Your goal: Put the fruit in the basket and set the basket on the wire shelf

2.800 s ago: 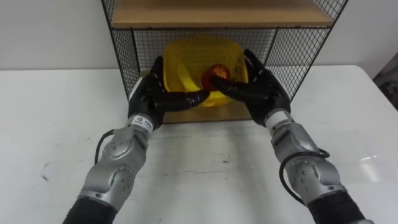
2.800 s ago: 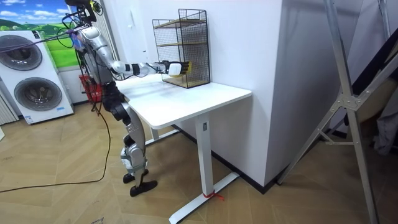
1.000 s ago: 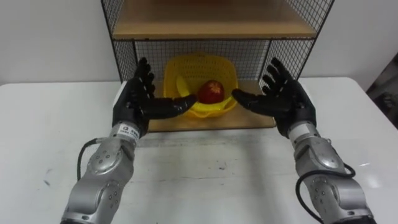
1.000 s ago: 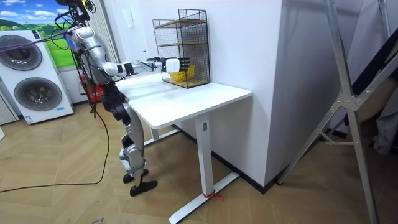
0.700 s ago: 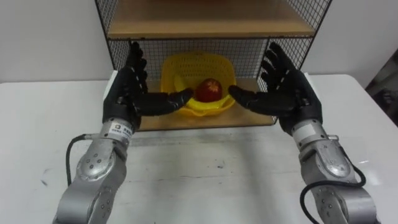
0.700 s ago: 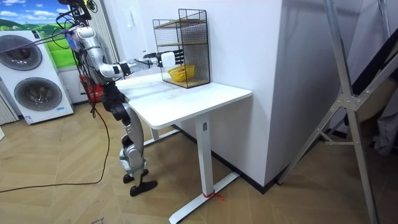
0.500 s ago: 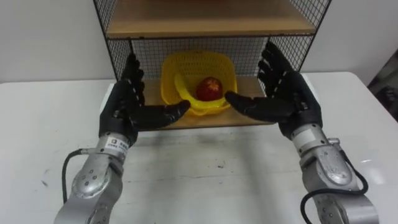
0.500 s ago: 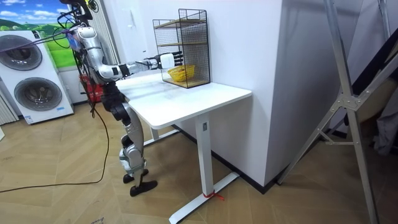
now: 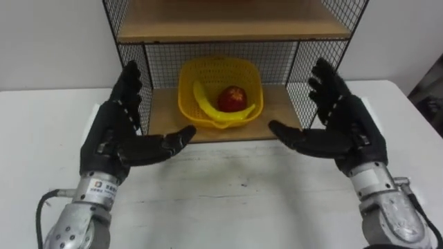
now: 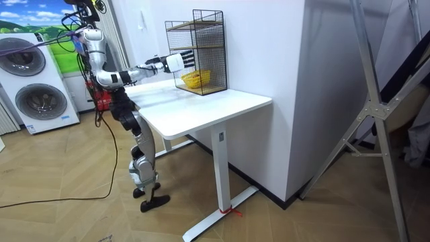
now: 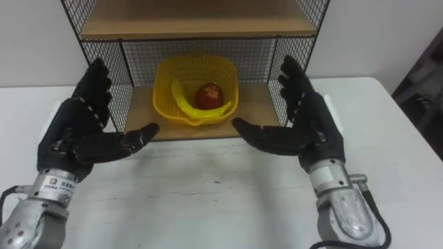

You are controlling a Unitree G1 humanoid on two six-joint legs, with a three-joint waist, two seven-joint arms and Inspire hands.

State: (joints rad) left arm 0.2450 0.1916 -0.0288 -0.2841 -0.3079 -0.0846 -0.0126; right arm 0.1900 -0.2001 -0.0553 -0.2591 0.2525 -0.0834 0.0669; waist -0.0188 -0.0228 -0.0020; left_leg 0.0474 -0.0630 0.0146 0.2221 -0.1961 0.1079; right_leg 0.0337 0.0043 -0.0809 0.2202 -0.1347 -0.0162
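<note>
Hovering over the white surface [image 9: 228,200], the left hand [image 9: 111,145] and right hand [image 9: 346,131] are both spread wide and hold nothing, palms facing each other. Drawing them level and apart toward the near edge should keep them off the mesh. Beyond them, toward the far edge, the yellow basket [image 9: 185,93] sits on the bottom board of the wire shelf [image 9: 228,21] — a banana [image 9: 206,105] and a red apple [image 9: 232,98] lie inside.

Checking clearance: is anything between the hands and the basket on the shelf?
Nothing visible. The basket, holding banana and apple, sits on the shelf's lower board; the shelf front is open. Left hand and right hand, both open, hang over the table before it, clear of the basket.
</note>
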